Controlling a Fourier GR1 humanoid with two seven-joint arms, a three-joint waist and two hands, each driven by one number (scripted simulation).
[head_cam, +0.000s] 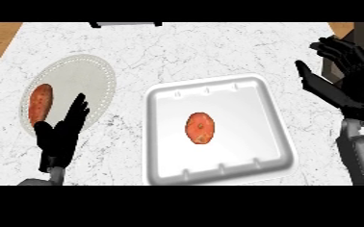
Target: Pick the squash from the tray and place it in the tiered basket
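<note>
Near left: left hand (62,130), fingers straight and holding nothing, tips lying over the near rim of the plate; judged to be parked, since it is on the far side of the work from the tray. Near centre: white tray (160,139), shallow, raised rim, set squarely on the marble counter (213,53). The squash (201,128), the item to be picked, is a small orange-red oval lying flat near the middle of the tray floor, clear of every wall and untouched; this leaves room for fingers on all sides. Left, mid-distance: round white plate (78,81) with a beaded rim, carrying an oblong orange vegetable (40,104) near its left edge; judged a distractor, not the target. Right, mid to far: right hand (323,87), spread wide with fingers up and thumb apart, empty, well apart from the squash; the nearer hand to the tray and the likelier one for the grasp, which has not begun. Far edge, left of centre: a grey-and-dark piece (125,24), cut off by the view; whether it belongs to the tiered basket cannot be told.
</note>
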